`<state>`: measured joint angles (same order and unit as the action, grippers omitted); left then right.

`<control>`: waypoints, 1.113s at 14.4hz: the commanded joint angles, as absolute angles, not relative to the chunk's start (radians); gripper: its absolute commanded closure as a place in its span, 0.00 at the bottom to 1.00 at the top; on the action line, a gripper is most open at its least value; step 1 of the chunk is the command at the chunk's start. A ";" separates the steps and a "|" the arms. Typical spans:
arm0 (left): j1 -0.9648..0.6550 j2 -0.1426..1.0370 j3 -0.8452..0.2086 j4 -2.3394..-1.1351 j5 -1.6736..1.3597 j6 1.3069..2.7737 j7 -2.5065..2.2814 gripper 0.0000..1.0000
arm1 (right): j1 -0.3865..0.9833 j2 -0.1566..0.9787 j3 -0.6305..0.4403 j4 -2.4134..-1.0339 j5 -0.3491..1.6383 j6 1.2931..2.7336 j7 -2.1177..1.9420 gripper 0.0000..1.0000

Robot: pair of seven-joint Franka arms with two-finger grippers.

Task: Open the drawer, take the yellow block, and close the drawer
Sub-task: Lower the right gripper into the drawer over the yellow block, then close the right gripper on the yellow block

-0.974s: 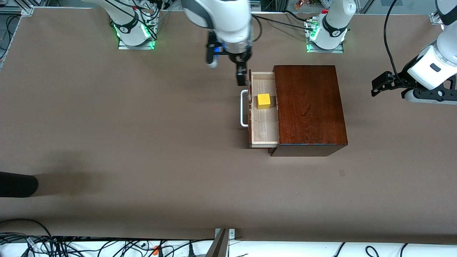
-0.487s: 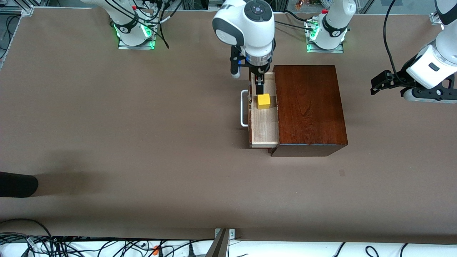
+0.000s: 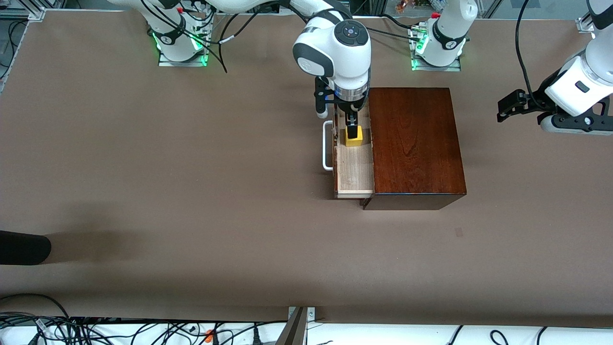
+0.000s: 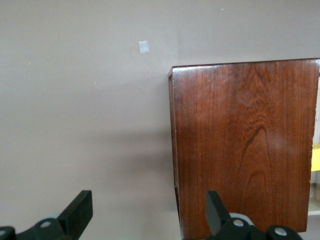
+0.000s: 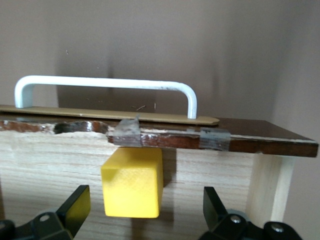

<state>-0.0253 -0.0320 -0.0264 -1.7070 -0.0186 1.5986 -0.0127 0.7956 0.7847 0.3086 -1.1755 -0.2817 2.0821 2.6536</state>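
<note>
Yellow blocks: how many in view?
1. The yellow block sits in the open drawer, near the middle of its width, with the right gripper open around it. The part of the drawer inside the wooden box is hidden.

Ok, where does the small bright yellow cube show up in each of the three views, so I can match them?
Front view: small bright yellow cube in the open pale-wood drawer, under the right claw.
Left wrist view: only a yellow sliver at the picture's edge, past the dark reddish-brown wooden box.
Right wrist view: cube between the open claw's fingers.
Shared landmark: the box's reddish wood.
</note>
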 commanded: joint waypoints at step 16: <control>-0.038 -0.025 -0.025 -1.683 -0.032 1.572 0.000 0.00 | 0.816 0.864 0.282 -1.138 -0.331 2.172 2.649 1.00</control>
<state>-0.0361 -0.0319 -0.0277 -1.7069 -0.0186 1.5933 -0.0112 0.8009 0.8475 0.2885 -1.1750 -0.3040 2.1731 2.6505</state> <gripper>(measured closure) 0.000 0.141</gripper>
